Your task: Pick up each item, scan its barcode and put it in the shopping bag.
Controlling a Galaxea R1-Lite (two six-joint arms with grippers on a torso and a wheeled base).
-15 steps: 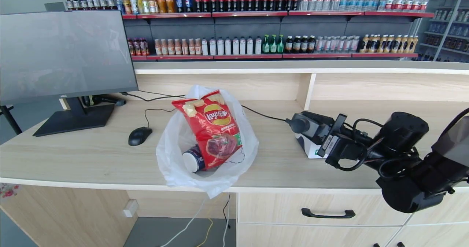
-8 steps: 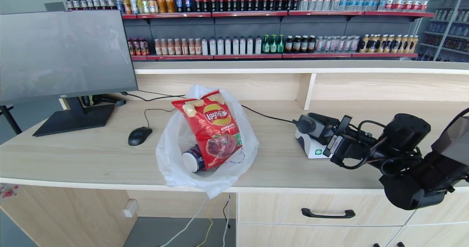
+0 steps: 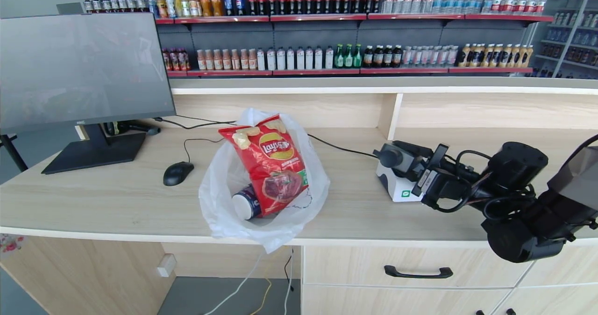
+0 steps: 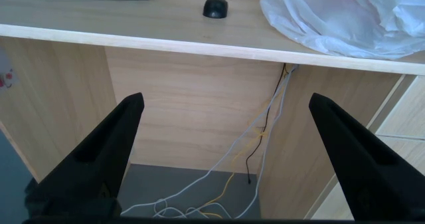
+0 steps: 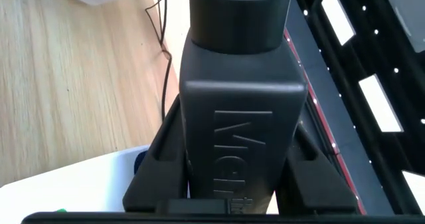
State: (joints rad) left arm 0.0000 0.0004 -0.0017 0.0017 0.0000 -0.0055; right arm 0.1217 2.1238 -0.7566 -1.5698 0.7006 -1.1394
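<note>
Scanner (image 3: 390,157) gripped in right pincer (image 3: 413,163), right of the shopping bag (image 3: 218,198)

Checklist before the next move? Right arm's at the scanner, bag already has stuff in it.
1. Right gripper grip on scanner: ok, fingers closed on both sides of its black body.
2. Left gripper free: ok, open and empty, in front of the counter edge.
3. Chip bag in shopping bag: ok, top sticks out.
4. Can in the bag: ok, lying under the chips.
5. Scanner cable slack: cannot tell, it runs behind the bag.
</note>
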